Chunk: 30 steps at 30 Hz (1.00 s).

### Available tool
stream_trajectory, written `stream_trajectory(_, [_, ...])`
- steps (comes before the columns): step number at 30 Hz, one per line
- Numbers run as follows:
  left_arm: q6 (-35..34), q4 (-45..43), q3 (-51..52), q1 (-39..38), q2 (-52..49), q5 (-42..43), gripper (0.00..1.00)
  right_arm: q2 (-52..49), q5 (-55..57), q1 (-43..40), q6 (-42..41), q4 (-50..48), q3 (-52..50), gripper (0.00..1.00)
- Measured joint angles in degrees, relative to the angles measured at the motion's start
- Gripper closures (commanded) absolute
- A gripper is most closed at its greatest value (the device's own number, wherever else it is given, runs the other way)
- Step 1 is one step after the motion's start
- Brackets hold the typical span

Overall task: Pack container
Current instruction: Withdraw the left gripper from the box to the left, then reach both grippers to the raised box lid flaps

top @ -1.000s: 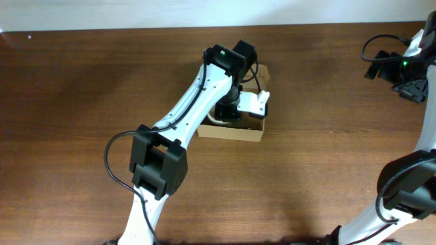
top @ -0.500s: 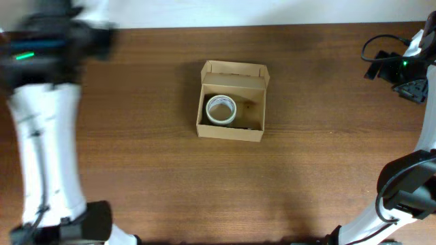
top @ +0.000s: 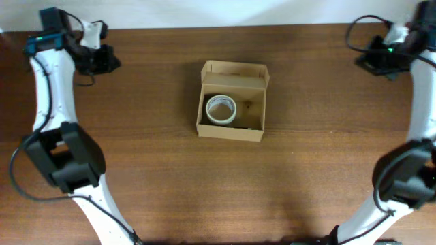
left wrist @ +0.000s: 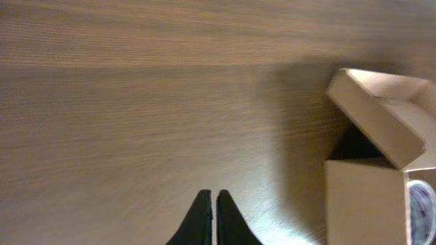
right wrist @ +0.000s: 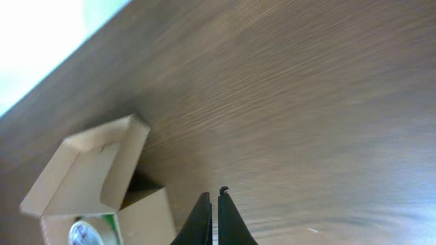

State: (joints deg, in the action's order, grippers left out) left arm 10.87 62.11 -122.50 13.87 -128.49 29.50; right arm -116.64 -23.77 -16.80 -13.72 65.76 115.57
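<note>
The container [top: 231, 126], a tan cardboard box with its flap lid [top: 234, 70] open toward the back, stands at the table's middle. A white tape roll [top: 221, 109] lies flat in its left half. The left gripper [top: 112, 60] is far off at the back left corner, shut and empty. Shut and empty too, the right gripper [top: 364, 61] hangs at the back right corner. In the left wrist view the box [left wrist: 381, 170] is at the right, the shut gripper [left wrist: 213, 194] over bare wood. In the right wrist view the box [right wrist: 102, 184] is at the lower left of the gripper [right wrist: 214, 194].
Dark brown wooden table [top: 136, 156] with a pale wall beyond its far edge [top: 204, 26]. Both arms' white links run down the left [top: 48, 102] and right [top: 419, 116] sides of the table.
The left arm has pulled out of the box and swung to the back left corner, leaving the tape roll inside. Both grippers have shut. The right gripper shifted slightly left.
</note>
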Motion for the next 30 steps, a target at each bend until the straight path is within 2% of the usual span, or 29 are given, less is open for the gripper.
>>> stream_trajectory(7, [-0.3, -3.9, 0.0, -6.1, -7.8, 9.7, 0.98, -14.1, -13.6, 6.5, 0.0, -3.5, -0.9, 0.96])
stream_trajectory(13, [-0.3, -6.0, 0.0, -11.0, -14.5, 15.4, 0.98, -21.4, -22.7, 8.9, -0.1, -4.1, -0.9, 0.96])
stream_trajectory(21, [-0.9, -6.3, 0.0, -13.8, -21.8, 22.1, 0.98, -23.4, -24.8, 11.5, -0.2, -4.2, -1.0, 0.96])
stream_trajectory(30, [-1.6, -9.5, 0.0, -18.3, -22.1, 25.7, 0.98, -25.2, -23.7, 17.1, -0.3, -6.3, -1.0, 0.96])
